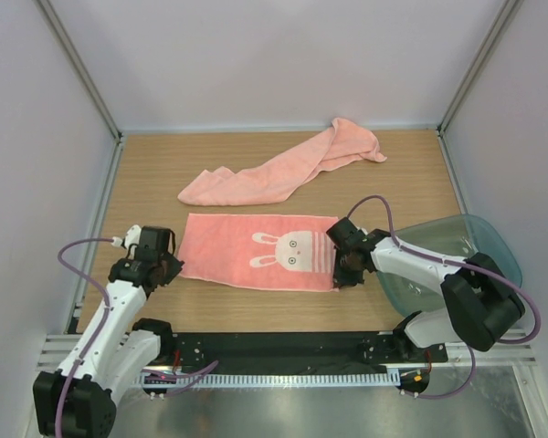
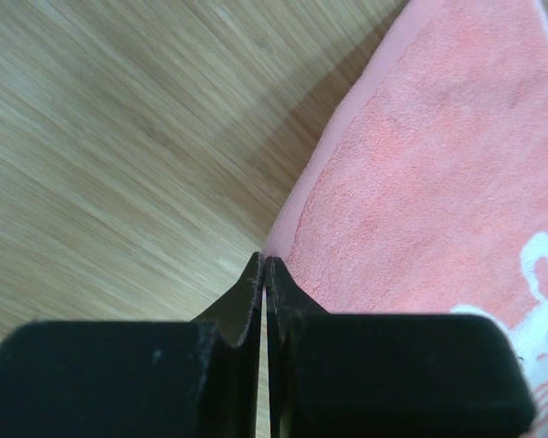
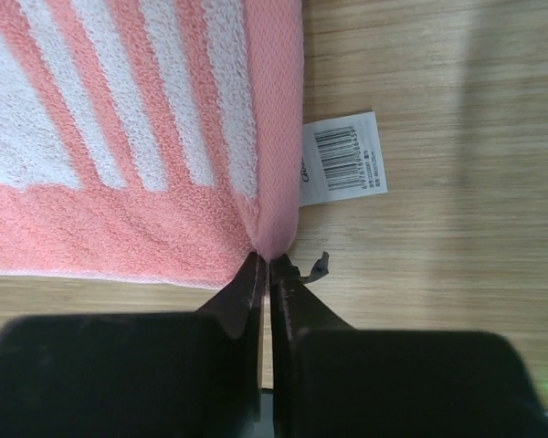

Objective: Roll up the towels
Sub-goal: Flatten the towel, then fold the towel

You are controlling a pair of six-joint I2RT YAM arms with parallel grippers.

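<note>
You have two towels, one tray and one barcode label in view, plus your two grippers.

The striped towel [image 1: 224,246] lies spread flat between the grippers. It has a white rabbit and pale stripes at the end by the right gripper. The long towel [image 1: 274,173] lies crumpled and plain on the table [image 1: 146,173], well beyond both grippers and touching neither.

Your right gripper [image 3: 267,266] has its jaws drawn together with only a thin slit between them. The striped towel's corner runs to a point right into its tips, so it looks pinched there. From this gripper the stripes spread ahead and to the left, and the label [image 3: 345,153] lies just ahead and to the right, against the towel's hem. The tray [image 1: 438,239] sits behind this gripper, under its arm.

Your left gripper [image 2: 265,266] has its jaws pressed fully together at the opposite near corner. The towel's edge meets its tips and the cloth spreads ahead to the right. You cannot tell whether any cloth is caught between them.
</note>
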